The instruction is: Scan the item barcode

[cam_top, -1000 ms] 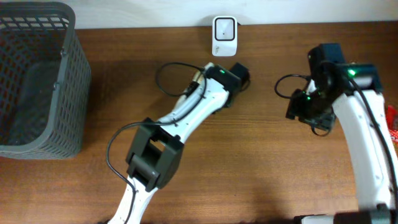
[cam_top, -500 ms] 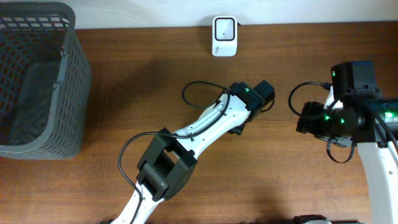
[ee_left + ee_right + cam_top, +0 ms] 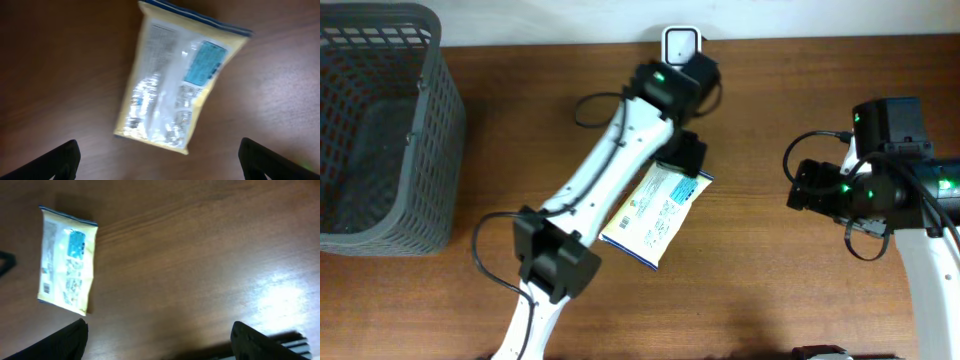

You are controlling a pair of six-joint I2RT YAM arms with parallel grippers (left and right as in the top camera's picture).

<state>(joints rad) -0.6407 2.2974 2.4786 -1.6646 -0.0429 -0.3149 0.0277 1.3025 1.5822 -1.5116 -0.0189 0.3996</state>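
Observation:
The item, a yellow and white packet (image 3: 655, 215) with a blue label, lies flat on the wooden table with its printed side up. It also shows in the left wrist view as the packet (image 3: 175, 85) and in the right wrist view as the packet (image 3: 67, 275). My left gripper (image 3: 686, 155) hangs over the packet's far end, open and holding nothing; its wrist view shows two wide-apart fingertips with the packet below between them. My right gripper (image 3: 807, 187) is to the right, open and empty, well clear of the packet (image 3: 160, 342). The white scanner (image 3: 678, 40) stands at the table's back edge, partly hidden by the left wrist.
A grey mesh basket (image 3: 380, 130) fills the table's left end. The left arm (image 3: 610, 170) slants across the middle of the table, from its base near the front up to the scanner. Cables loop beside both wrists.
The left arm swung from the table's middle back toward the scanner and its jaws opened wide. The packet now lies free on the table. The right jaws also opened wider.

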